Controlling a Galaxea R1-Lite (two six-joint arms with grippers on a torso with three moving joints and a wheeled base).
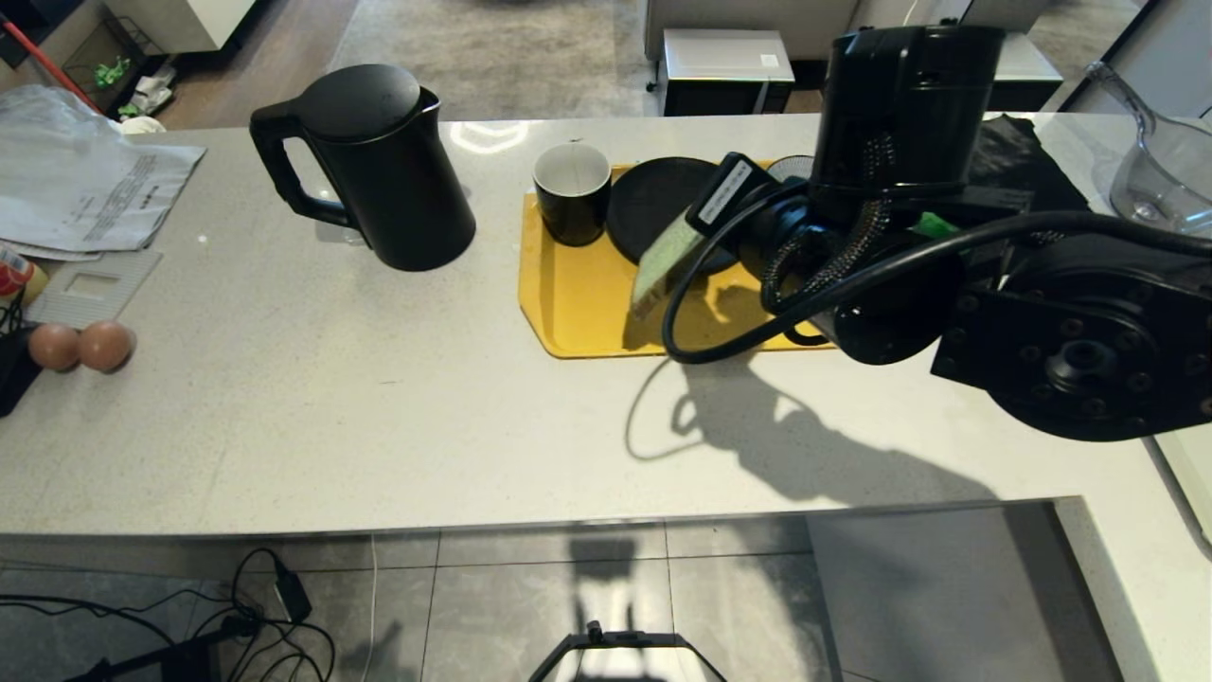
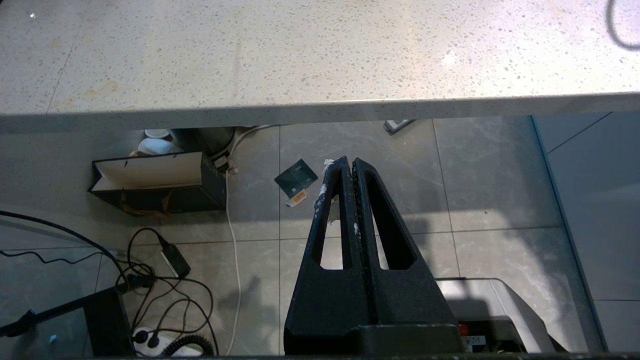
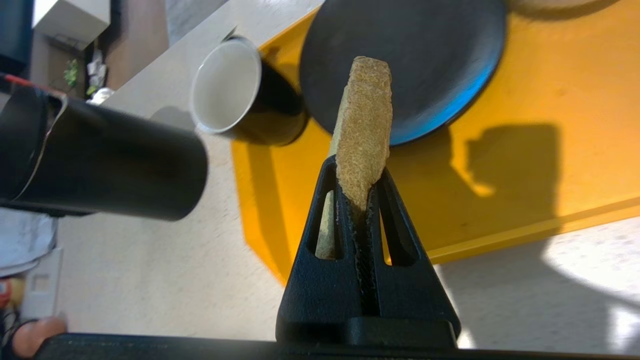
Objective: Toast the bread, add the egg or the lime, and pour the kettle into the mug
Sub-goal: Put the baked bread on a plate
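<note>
My right gripper (image 3: 357, 172) is shut on the bread (image 3: 364, 135), a pale slice with a tan crust held edge-up. In the head view the bread (image 1: 668, 260) hangs tilted over the yellow tray (image 1: 578, 303), at the near rim of a black plate (image 1: 653, 204). The mug (image 1: 571, 194) stands on the tray's far left corner. Left of the tray stands the black kettle (image 1: 379, 166). Two eggs (image 1: 54, 346) lie at the counter's far left. A bright green patch (image 1: 937, 225) shows behind my right arm; the lime cannot be made out. My left gripper (image 2: 347, 162) is shut and empty, out past the counter edge.
Papers (image 1: 85, 189) lie at the counter's far left corner. A clear glass jug (image 1: 1165, 161) and a black cloth (image 1: 1032, 161) sit at the far right. Cables (image 1: 275, 606) lie on the tiled floor in front of the counter.
</note>
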